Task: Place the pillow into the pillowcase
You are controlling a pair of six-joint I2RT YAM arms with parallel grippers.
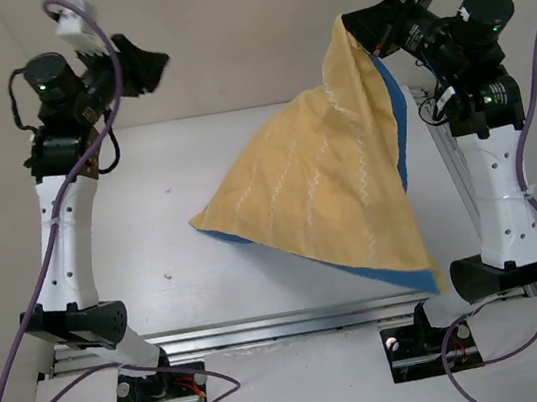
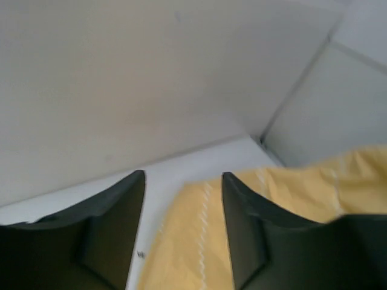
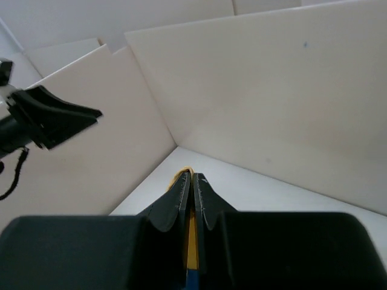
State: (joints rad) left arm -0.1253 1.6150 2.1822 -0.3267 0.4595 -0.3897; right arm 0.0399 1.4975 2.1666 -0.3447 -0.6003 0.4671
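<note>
The pillowcase [image 1: 332, 186] hangs as a yellow-orange sheet with blue edges, from a raised corner at the back right down to the table. My right gripper [image 1: 355, 24] is shut on that top corner; in the right wrist view [image 3: 191, 176] yellow fabric shows between the closed fingers. My left gripper [image 1: 149, 62] is open and empty, raised at the back left, well clear of the fabric. In the left wrist view [image 2: 183, 176] the pillowcase [image 2: 199, 241] lies below, beyond the spread fingers. The pillow is out of view.
White walls enclose the table [image 1: 151, 229] at the back and sides. The pillowcase's lower edge rests on the table near the right arm's base [image 1: 507, 272]. A metal rail [image 1: 268, 330] runs along the near edge.
</note>
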